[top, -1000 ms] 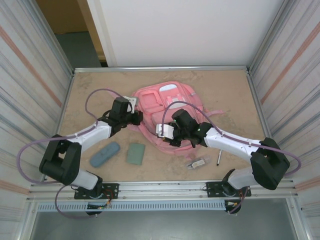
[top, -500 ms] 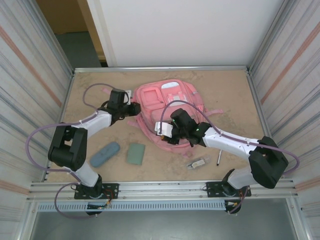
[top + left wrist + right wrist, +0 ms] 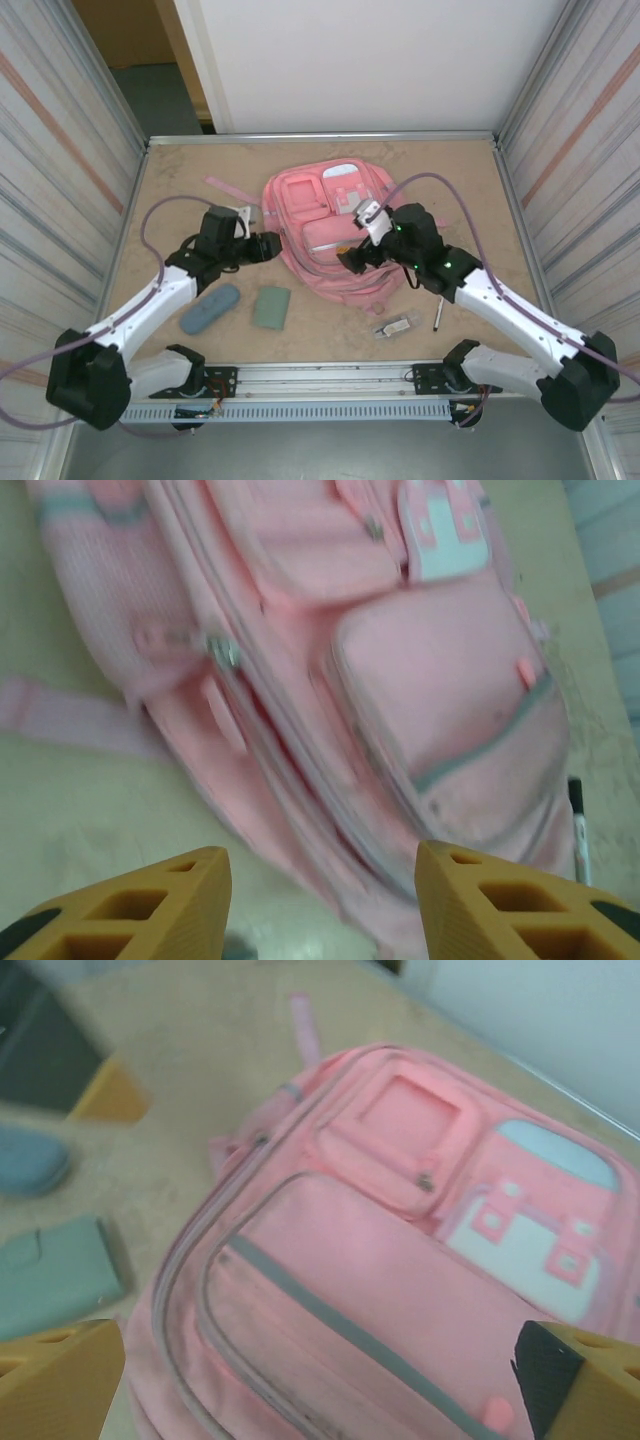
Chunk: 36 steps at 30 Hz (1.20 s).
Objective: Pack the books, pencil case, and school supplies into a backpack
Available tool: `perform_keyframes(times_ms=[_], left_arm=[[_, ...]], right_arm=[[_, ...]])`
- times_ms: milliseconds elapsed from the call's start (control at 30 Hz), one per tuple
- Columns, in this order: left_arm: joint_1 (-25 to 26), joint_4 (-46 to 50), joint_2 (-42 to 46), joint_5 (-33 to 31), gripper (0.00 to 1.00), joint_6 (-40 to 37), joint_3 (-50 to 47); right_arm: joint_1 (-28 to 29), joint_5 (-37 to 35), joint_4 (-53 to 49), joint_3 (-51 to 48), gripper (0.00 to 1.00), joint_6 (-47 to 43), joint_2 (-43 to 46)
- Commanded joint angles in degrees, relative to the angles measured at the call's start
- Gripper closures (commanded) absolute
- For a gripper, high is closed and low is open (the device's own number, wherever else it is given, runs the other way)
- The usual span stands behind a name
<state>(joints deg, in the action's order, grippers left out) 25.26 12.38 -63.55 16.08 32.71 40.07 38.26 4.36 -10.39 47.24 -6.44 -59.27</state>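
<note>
Here the backpack (image 3: 310, 205) lies beneath the spread right claw (image 3: 350, 257).

Matt pink cloth backpack (image 3: 300, 200), soft blue-grey fabric pencil case (image 3: 210, 308), mottled matt tabletop (image 3: 460, 180), pale metal front rail (image 3: 320, 375).

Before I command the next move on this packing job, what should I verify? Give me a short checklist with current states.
1. Left gripper open and empty: ok.
2. Right gripper open and empty: ok.
3. Large pink fabric backpack lying flat, front pockets up: ok.
4. Its main compartment unzipped for loading: cannot tell.
5. Oblong blue-grey soft pouch and flat sage-green rectangle unobstructed beside the left arm: ok.
6. Slim black pen and small clear-and-grey oblong item packed: not ok, both on the tan table.
</note>
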Motion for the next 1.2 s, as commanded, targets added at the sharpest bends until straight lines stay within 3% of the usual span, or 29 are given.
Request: perform_keyframes(times_ms=[0,67,200,333,433,667,800,867,933,1167], left_arm=[[3.21,5.07,4.45,2.44,0.48,7.35,-3.75],[7.35,5.15,6.85,-0.66,0.48,9.35,-4.47],[13.12,5.11,7.75,-5.82,0.46,11.43,-3.98],[13.65,10.45,8.52,-12.10,0.45,14.85,-4.82],[12.69,15.95,9.86,-14.99,0.44,15.03,-4.40],[11.75,23.87,10.84,-16.60,0.41,13.35,-3.24],[11.51,24.83,10.77,-16.25,0.41,13.87,-5.34],[11.24,24.04,10.26,-14.85,0.41,14.22,-6.72],[11.24,23.59,9.53,-14.08,0.41,14.85,-7.84],[11.31,19.58,10.72,-10.47,0.41,17.47,-11.34]], right_arm=[[-3.22,-12.37,-3.54,-1.72,0.01,20.61,2.21],[-6.86,-15.52,-7.79,-2.40,0.01,31.79,2.18],[-17.85,0.28,-10.77,-2.65,0.00,37.85,-1.33],[-25.08,12.58,-13.96,0.68,0.21,39.09,-12.86],[-25.29,18.48,-12.57,2.60,0.38,37.19,-20.12],[-22.42,19.23,-11.09,5.69,0.51,36.88,-27.04],[-21.22,20.24,-11.92,7.01,0.70,36.67,-27.10],[-20.83,20.38,-13.59,8.01,0.70,36.72,-26.44],[-20.38,19.41,-15.37,9.42,0.60,36.74,-25.86],[-19.93,18.12,-14.85,9.88,0.43,38.38,-29.54]])
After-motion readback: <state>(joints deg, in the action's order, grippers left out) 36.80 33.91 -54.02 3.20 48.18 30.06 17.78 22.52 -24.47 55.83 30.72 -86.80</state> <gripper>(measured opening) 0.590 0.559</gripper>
